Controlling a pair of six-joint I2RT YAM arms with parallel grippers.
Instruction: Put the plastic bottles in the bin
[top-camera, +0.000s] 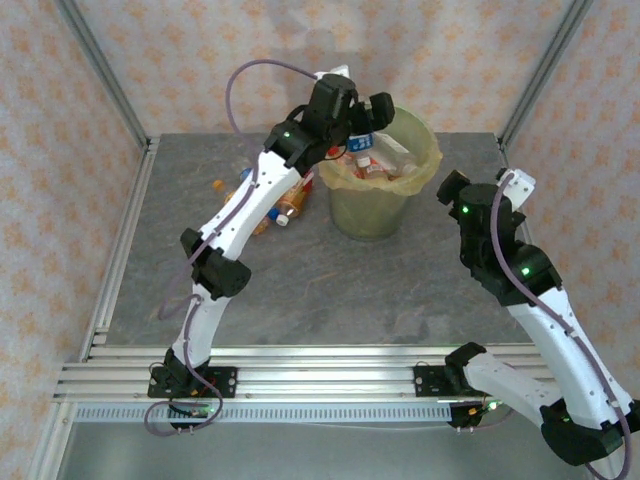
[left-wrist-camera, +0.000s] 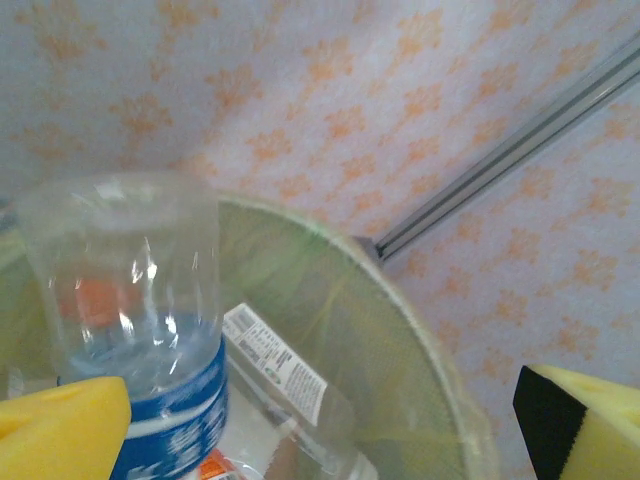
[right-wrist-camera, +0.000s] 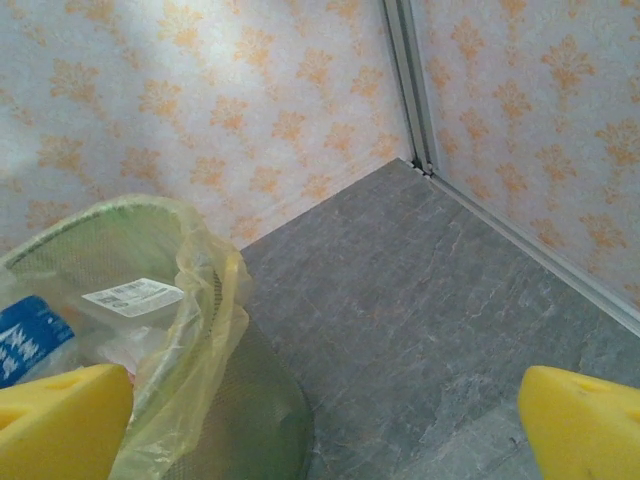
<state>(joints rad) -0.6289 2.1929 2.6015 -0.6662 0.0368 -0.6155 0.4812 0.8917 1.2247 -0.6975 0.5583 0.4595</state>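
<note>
The pale yellow-green bin (top-camera: 380, 205), lined with a yellowish bag, stands at the back centre of the table with several plastic bottles (top-camera: 375, 165) inside. My left gripper (top-camera: 362, 112) hangs open over the bin's back-left rim. In the left wrist view my left gripper (left-wrist-camera: 320, 435) has its pads far apart. A clear blue-labelled bottle (left-wrist-camera: 150, 330) stands upright beside the left pad (left-wrist-camera: 60, 430), above the bin (left-wrist-camera: 400, 300). Several more bottles (top-camera: 285, 205) lie on the table left of the bin. My right gripper (top-camera: 455, 190) is open right of the bin, holding nothing.
The right wrist view has the bin's bag (right-wrist-camera: 205, 300) at left, a blue-labelled bottle (right-wrist-camera: 25, 335) inside, and bare grey table (right-wrist-camera: 420, 300) between the pads of my right gripper (right-wrist-camera: 320, 430). Patterned walls and metal posts (top-camera: 540, 70) enclose the table.
</note>
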